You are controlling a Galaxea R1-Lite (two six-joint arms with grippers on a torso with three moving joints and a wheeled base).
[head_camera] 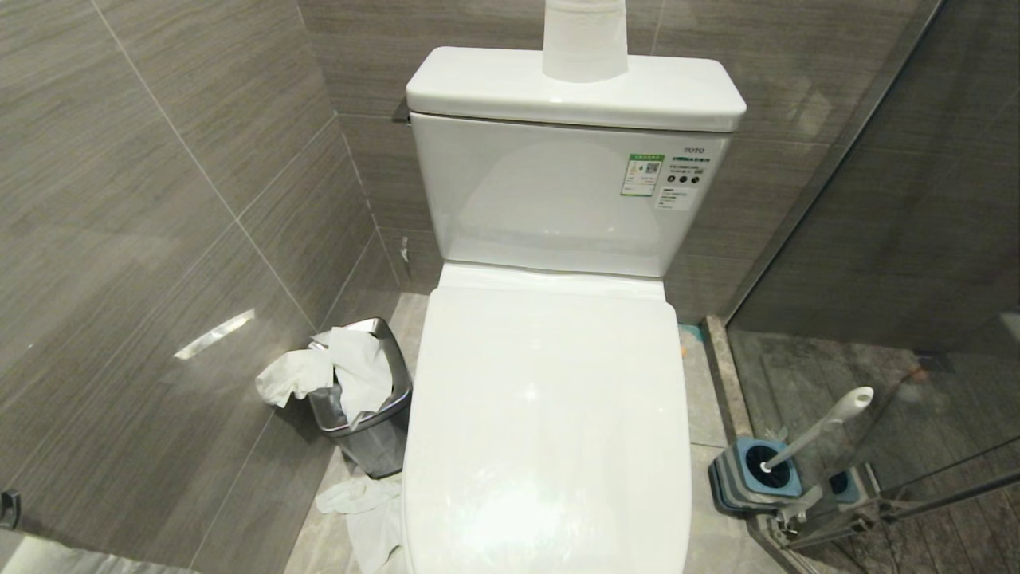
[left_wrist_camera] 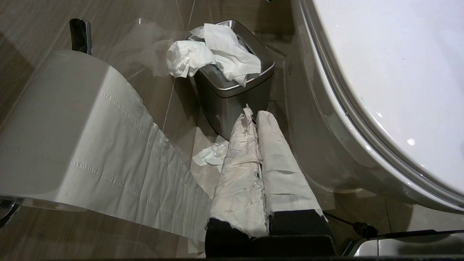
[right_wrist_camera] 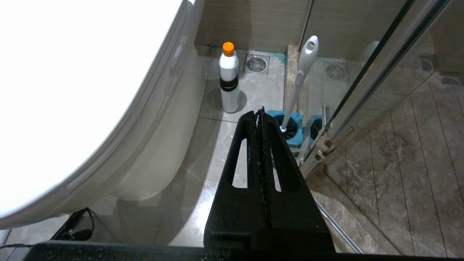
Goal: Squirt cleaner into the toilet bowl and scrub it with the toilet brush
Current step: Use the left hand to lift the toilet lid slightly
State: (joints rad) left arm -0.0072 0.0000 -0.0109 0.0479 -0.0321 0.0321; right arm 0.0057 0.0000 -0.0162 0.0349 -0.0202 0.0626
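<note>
While the toilet's lid (head_camera: 550, 414) lies shut over the toilet bowl (left_wrist_camera: 319, 137), nothing of the basin's inside shows and no cleaner can be seen in it. On the cistern (head_camera: 558, 199) stands a roll of paper (head_camera: 584, 40). The toilet brush (head_camera: 821, 426) stands in its square grey-and-blue holder (head_camera: 737, 478) on the floor to the robot's right of the toilet, just beside the glass shower partition (right_wrist_camera: 366, 83), its white handle leaning away from the toilet. Farther back on that same side, near the floor drain (right_wrist_camera: 256, 63), a white bottle with an orange cap (right_wrist_camera: 229, 78) stands upright close to the toilet's base.

On the other side, a small steel bin (head_camera: 366, 414) overflows with crumpled tissue, and more tissue (head_camera: 362, 510) lies on the floor in front of it.

Neither arm shows in the head view. The left hand (left_wrist_camera: 252, 113), its fingers wrapped in white material, is pressed closed and holds nothing; it hangs beside the toilet, pointing toward the bin, next to a hanging toilet-paper roll (left_wrist_camera: 72, 137). The right hand (right_wrist_camera: 260, 113) is likewise closed and empty, pointing toward the brush holder.
</note>
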